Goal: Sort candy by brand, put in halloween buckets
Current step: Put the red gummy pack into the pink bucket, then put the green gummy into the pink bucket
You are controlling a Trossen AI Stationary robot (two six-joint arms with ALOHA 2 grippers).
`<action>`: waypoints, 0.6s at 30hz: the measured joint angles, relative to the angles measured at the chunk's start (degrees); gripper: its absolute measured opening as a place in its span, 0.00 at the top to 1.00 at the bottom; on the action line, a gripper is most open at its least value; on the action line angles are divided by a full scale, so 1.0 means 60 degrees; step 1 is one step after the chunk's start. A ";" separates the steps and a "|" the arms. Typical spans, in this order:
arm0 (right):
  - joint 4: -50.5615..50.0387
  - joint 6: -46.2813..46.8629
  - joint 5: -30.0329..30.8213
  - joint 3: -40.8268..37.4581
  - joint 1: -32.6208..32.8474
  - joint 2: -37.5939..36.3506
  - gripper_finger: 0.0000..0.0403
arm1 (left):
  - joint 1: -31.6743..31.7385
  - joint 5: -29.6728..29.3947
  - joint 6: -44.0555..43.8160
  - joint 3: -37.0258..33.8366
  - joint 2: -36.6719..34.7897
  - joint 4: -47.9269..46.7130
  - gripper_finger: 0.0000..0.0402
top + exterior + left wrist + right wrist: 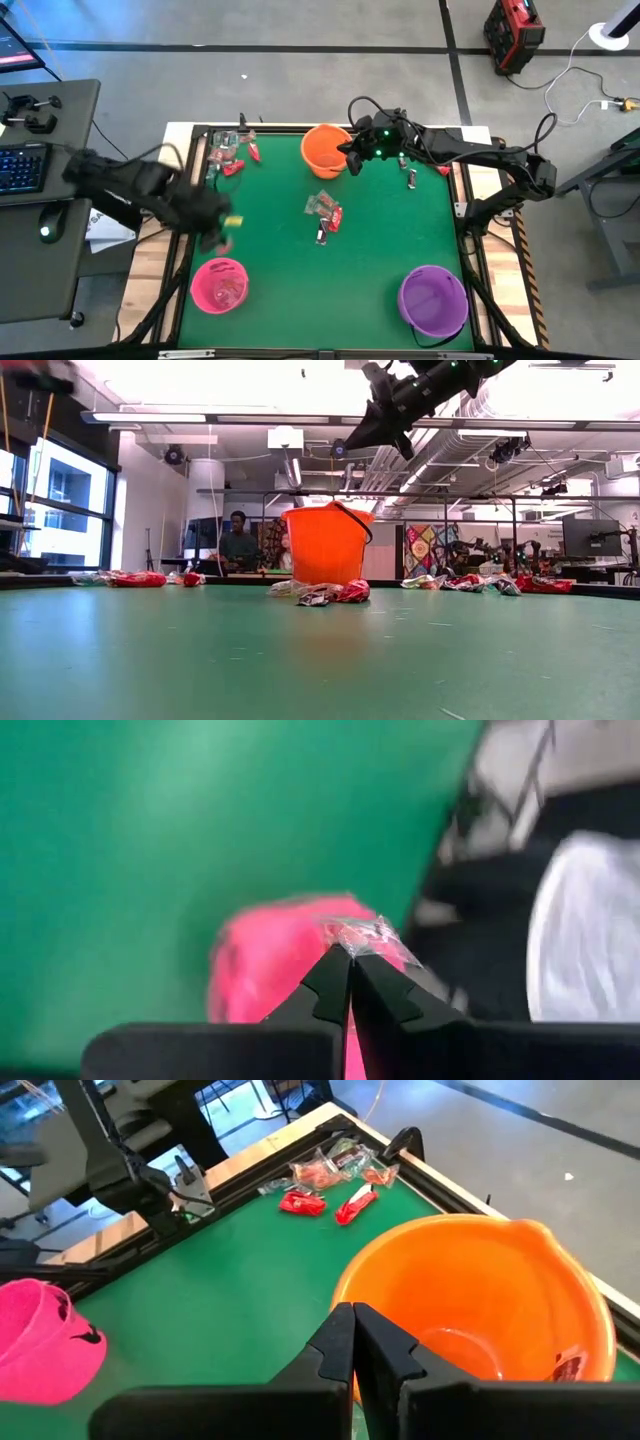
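My left gripper (350, 958) is shut on a silvery-clear wrapped candy (366, 933). It hangs in the air just beyond the pink bucket (220, 285), which shows blurred behind the fingertips as the pink bucket (275, 965). My right gripper (352, 1320) is shut with nothing in it, over the right rim of the orange bucket (470, 1295); one candy (568, 1365) lies inside that bucket. The purple bucket (433, 300) stands at the near right. Loose candy (325, 212) lies mid-table. My left gripper pinches the candy's crinkled wrapper (372, 936) between its two fingertips; only a small part sticks out past them. The fingers slant downward. The candy is lifted clear of the table, with the pink bucket behind it.
More candy lies at the far left corner (230, 155) and by the far right edge (410, 180). The table has a raised dark frame (465, 210). A keyboard (22, 165) sits on a desk off the left side. A person (238, 542) sits in the room behind.
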 joint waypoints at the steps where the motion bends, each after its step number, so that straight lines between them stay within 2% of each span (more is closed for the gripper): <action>1: 0.0000 -0.0024 0.0000 0.0000 -0.0001 0.0000 1.00 | -0.0542 -0.0007 -0.0420 0.0000 0.0130 0.0072 1.00; 4: 0.0002 -0.0034 -0.0002 0.0000 -0.0004 0.0000 1.00 | -0.1796 -0.0038 -0.1305 0.0000 0.0677 0.0484 1.00; 8: 0.0000 -0.0034 -0.0004 0.0000 -0.0004 0.0000 1.00 | -0.2610 -0.0070 -0.1822 0.0000 0.1589 0.0900 0.98; 12: 0.0000 -0.0034 -0.0004 0.0000 -0.0004 0.0000 1.00 | -0.2693 0.0542 -0.1759 0.0000 0.2367 0.0883 0.91; 14: 0.0004 0.0039 0.0003 0.0000 -0.0004 0.0000 1.00 | -0.2600 0.0921 -0.1640 0.0000 0.2560 0.0880 0.85; 18: 0.0004 0.0268 0.0062 0.0000 -0.0020 0.0000 1.00 | -0.2352 0.1038 -0.1628 0.0000 0.2543 0.0879 0.70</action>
